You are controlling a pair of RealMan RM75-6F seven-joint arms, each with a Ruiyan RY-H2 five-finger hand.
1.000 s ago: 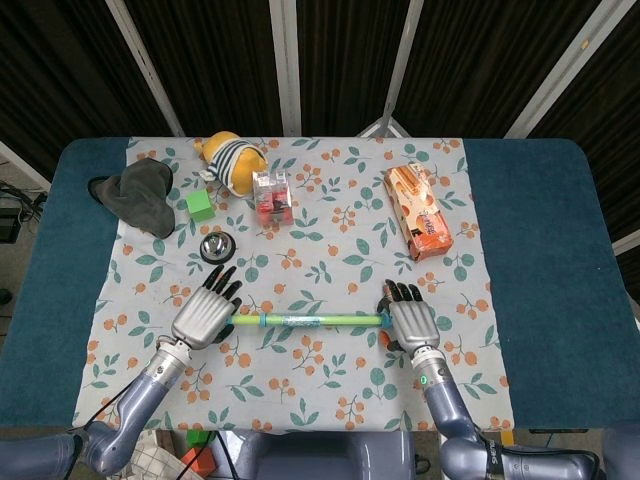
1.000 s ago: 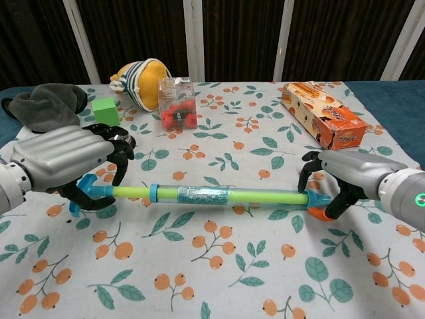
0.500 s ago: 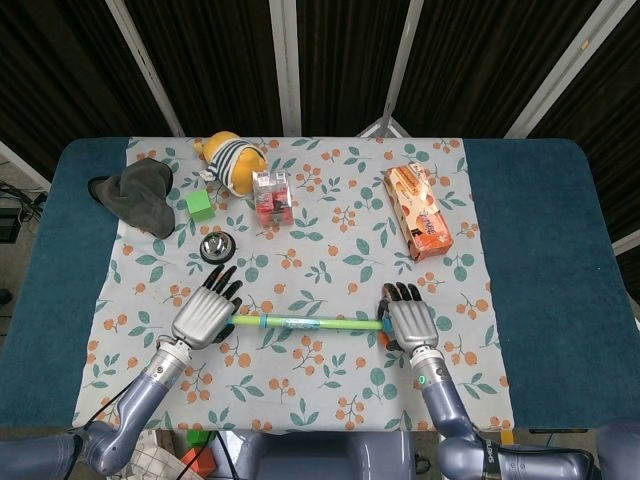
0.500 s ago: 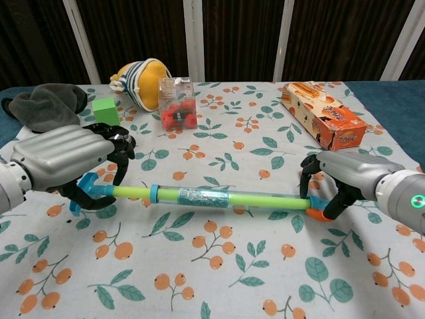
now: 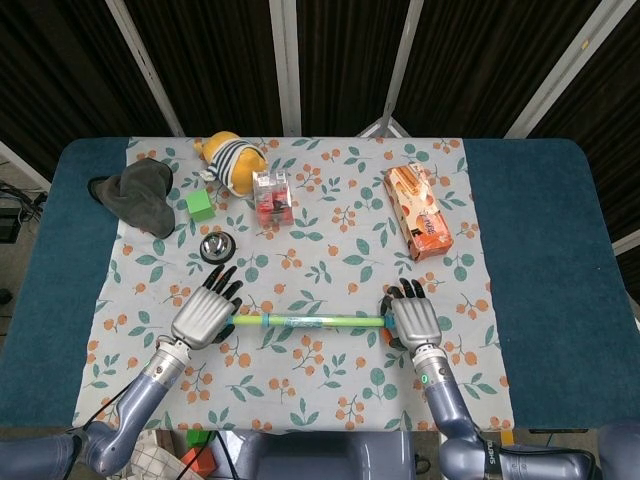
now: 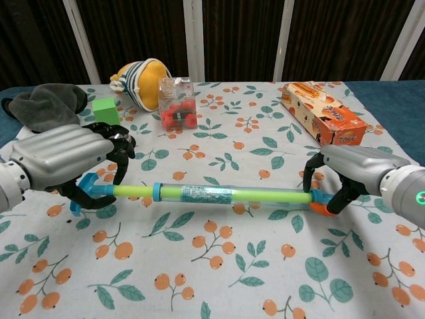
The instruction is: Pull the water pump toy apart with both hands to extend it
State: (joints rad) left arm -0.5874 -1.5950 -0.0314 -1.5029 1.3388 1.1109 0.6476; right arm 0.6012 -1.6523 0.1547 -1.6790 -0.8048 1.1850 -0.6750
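The water pump toy (image 6: pixel 212 195) (image 5: pixel 305 321) is a long green and clear tube lying level across the front of the table, just above the flowered cloth. My left hand (image 6: pixel 63 163) (image 5: pixel 205 315) grips its blue handle end (image 6: pixel 83 189). My right hand (image 6: pixel 348 171) (image 5: pixel 412 318) grips the orange end (image 6: pixel 321 205). A blue collar (image 6: pixel 157 192) sits on the tube near the left hand, with green rod showing between the two.
At the back stand an orange box (image 6: pixel 322 121), a clear box of red things (image 6: pixel 176 103), a striped plush toy (image 6: pixel 141 81), a green cube (image 6: pixel 105 110) and a grey cloth (image 6: pixel 43 106). A metal bell (image 5: pixel 216 246) sits ahead of my left hand.
My right hand has drawn the orange end a little further right, and the tube with its blue collar has shifted slightly right. The left hand has stayed put.
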